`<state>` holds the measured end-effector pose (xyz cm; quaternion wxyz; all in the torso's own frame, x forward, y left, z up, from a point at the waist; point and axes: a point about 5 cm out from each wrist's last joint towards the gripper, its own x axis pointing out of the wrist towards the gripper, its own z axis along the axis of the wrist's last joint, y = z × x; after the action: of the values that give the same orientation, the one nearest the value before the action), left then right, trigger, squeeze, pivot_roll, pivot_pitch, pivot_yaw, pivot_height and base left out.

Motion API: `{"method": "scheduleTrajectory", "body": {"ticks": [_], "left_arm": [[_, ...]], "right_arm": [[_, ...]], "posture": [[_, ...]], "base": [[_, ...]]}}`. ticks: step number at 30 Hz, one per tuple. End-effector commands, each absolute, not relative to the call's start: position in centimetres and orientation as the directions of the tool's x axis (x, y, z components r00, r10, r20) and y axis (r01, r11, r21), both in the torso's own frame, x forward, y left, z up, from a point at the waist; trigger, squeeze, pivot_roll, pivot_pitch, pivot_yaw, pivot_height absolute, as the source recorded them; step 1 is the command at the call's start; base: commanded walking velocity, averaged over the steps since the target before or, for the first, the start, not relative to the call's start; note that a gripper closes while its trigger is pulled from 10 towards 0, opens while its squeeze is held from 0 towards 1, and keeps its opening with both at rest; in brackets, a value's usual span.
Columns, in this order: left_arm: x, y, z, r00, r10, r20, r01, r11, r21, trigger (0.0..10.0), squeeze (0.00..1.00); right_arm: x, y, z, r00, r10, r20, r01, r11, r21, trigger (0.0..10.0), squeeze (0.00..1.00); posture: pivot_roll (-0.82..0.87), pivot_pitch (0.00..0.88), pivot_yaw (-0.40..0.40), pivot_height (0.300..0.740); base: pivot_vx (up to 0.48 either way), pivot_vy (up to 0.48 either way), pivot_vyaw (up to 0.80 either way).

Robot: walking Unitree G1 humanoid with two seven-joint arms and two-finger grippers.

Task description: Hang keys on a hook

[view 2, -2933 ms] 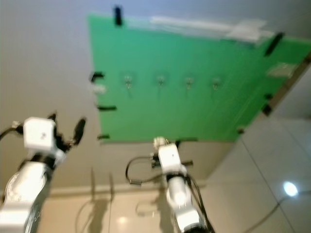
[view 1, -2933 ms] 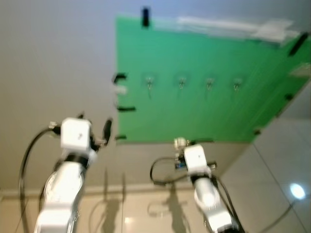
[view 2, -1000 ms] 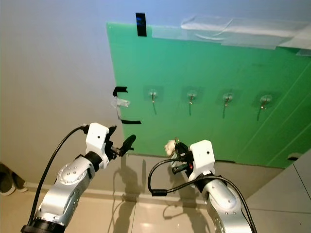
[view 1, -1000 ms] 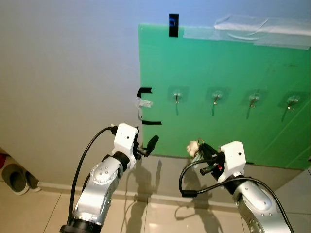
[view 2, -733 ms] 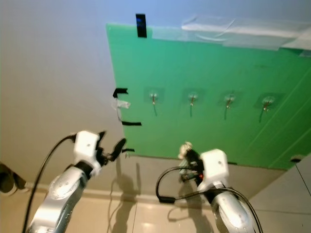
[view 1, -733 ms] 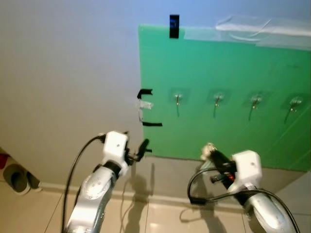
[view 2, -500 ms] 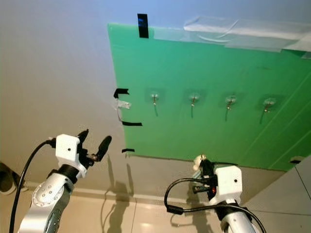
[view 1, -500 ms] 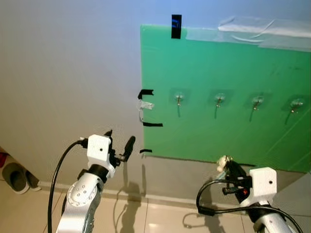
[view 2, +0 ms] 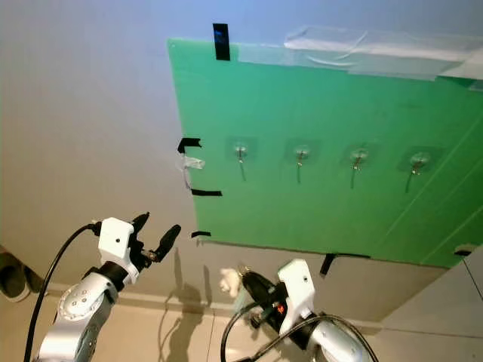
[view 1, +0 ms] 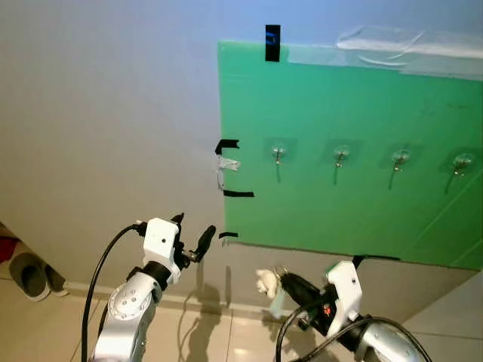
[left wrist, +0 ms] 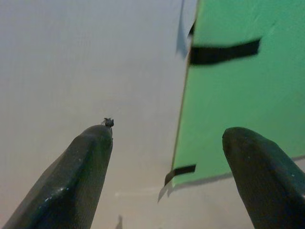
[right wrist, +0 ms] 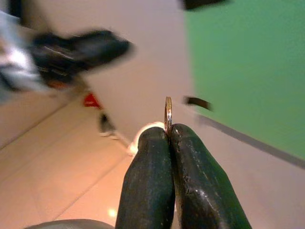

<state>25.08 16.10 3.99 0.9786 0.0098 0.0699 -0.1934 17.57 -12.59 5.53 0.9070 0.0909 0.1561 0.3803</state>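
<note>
A green board (view 1: 355, 121) is taped to the wall and carries four small hooks in a row, the leftmost hook (view 1: 278, 154) near its left edge. My right gripper (view 1: 290, 283) is low, below the board's bottom edge, pointing left. It is shut on a gold key ring (right wrist: 168, 113), and a white fob (view 1: 264, 281) hangs at its tip. My left gripper (view 1: 192, 230) is open and holds nothing, raised beside the board's lower left corner. In the left wrist view its fingers (left wrist: 90, 157) frame the board's edge (left wrist: 228, 105).
Black tape strips (view 1: 227, 145) mark the board's left edge and top (view 1: 272, 42). Clear tape (view 1: 400, 53) runs along its top right. Shoes (view 1: 26, 271) lie on the tiled floor at the far left by the wall.
My right gripper has swung to the left with the keys, now pointing left instead of up. The left gripper has shifted right and lower.
</note>
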Motion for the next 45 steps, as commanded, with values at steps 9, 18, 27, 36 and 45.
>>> {"method": "scheduleTrajectory", "body": {"ticks": [9, 18, 27, 36, 45], "left_arm": [[26.1, 17.1, 2.1, 0.909, -0.377, -0.178, 0.380, 0.925, -0.020, 10.0, 0.00], [25.3, 17.7, 0.0, 0.893, -0.385, -0.230, 0.390, 0.920, -0.028, 10.0, 0.00], [26.0, 18.8, 0.8, 0.897, -0.401, -0.188, 0.403, 0.915, -0.029, 10.0, 0.00], [28.6, 17.9, 2.5, 0.896, -0.417, -0.154, 0.417, 0.908, -0.034, 10.0, 0.00], [29.2, 14.1, 3.8, 0.875, -0.479, -0.074, 0.479, 0.878, -0.024, 10.0, 0.00]], "right_arm": [[21.6, -15.3, 13.1, 0.508, 0.855, -0.107, -0.812, 0.517, 0.273, 0.0, 0.00], [23.5, -13.5, 17.2, 0.447, 0.894, -0.018, -0.866, 0.438, 0.240, 0.0, 0.00], [23.4, -13.3, 16.0, 0.464, 0.882, -0.077, -0.834, 0.465, 0.296, 0.0, 0.00], [25.5, -13.0, 14.6, 0.579, 0.811, -0.079, -0.766, 0.575, 0.287, 0.0, 0.00], [27.6, -10.4, 14.8, 0.577, 0.817, -0.022, -0.783, 0.560, 0.272, 0.0, 0.00]], "posture": [[-0.03, 0.000, 0.032, 0.740], [-0.03, 0.000, 0.021, 0.740], [-0.03, 0.000, 0.008, 0.740], [-0.04, 0.000, 0.011, 0.740], [-0.03, 0.000, 0.014, 0.740]], "base": [[0.000, 0.000, 0.00], [0.000, 0.000, 0.00], [0.000, 0.000, 0.00], [0.000, 0.000, 0.00], [0.000, 0.000, 0.00]]}}
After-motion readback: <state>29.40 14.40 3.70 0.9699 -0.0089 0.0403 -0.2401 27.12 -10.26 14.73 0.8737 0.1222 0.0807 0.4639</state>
